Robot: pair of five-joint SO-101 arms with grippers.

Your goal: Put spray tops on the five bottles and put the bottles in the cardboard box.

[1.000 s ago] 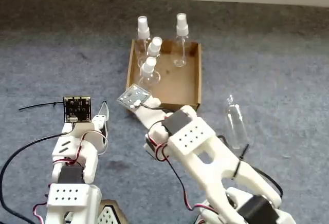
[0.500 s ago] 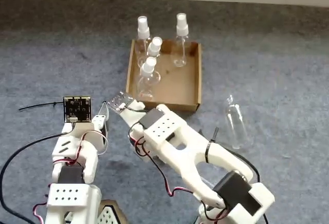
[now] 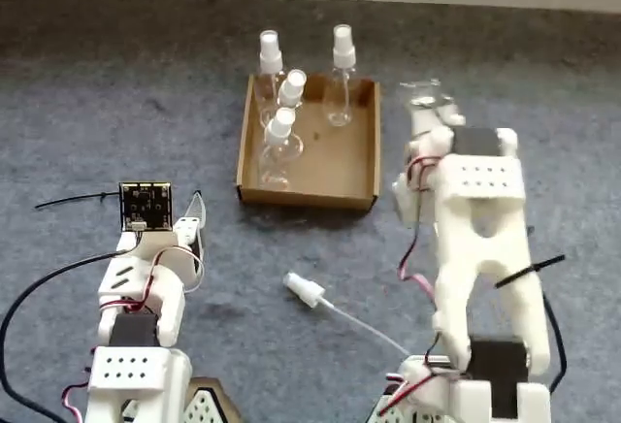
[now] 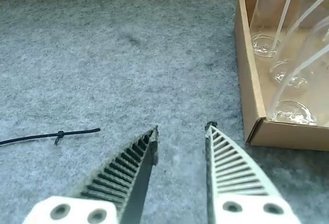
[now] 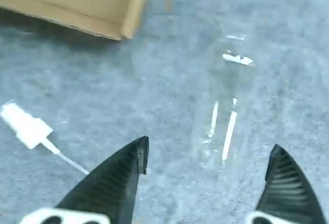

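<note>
While four capped bottles [image 3: 280,146] are stood upright in the cardboard box [image 3: 310,196], each fitted with a white sprayer, a fifth bottle [image 5: 221,116] is left lying on its side on the grey-covered desk [image 3: 116,103] with its neck uncapped. In the right wrist view this clear bottle is seen near one corner of the box but apart from it.

The right tool [image 5: 209,146] is held over the lying bottle with its jaws spread wide. The bottle is framed in the gap between them, and nothing is gripped. In the high view the right tool [image 3: 424,101] is seen beside the box's right wall, at the end of the white right arm [image 3: 480,239].

A loose spray top [image 3: 304,289] is laid on the desk in front of the box, well apart from it. Its thin dip tube [image 3: 369,326] is stretched out toward the base of the right arm.

The left tool [image 4: 182,129] is kept low over the desk, to the left of the box and nearer than it, with its jaws moderately parted and nothing between them. Three clear bottle bases are seen inside the box from the left wrist view. A thin black cable [image 4: 51,135] is laid on the desk beside the left tool.
</note>
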